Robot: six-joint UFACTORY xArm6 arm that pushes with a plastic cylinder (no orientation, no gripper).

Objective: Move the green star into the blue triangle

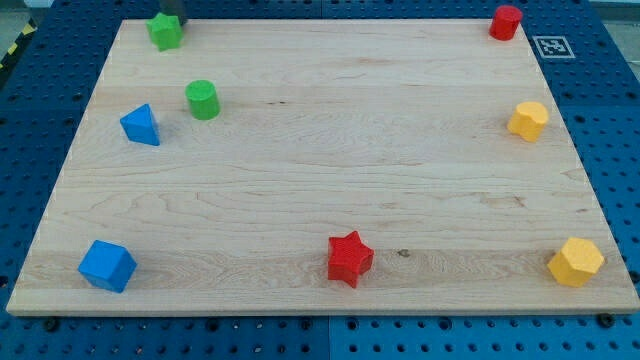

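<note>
Starting push: my tip (172, 17) touching green star (165, 31) at its 12 o'clock, rod bare, grasping nothing. Next: shove toward 6 o'clock, onto blue triangle (141, 125), skirting green cylinder (202, 99).

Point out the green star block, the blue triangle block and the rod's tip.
green star block (165, 31): camera view, top face.
blue triangle block (140, 125): camera view, front face.
my tip (170, 17): camera view, lower end, touching the star's top edge.

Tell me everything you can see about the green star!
The green star is a small, chunky, bright green block with stubby points and a matte, painted look. It lies flat on the wooden board near the view's top-left corner. My tip sits right at its upper edge, seemingly touching it. The green cylinder and blue triangle sit below it, apart.
</note>
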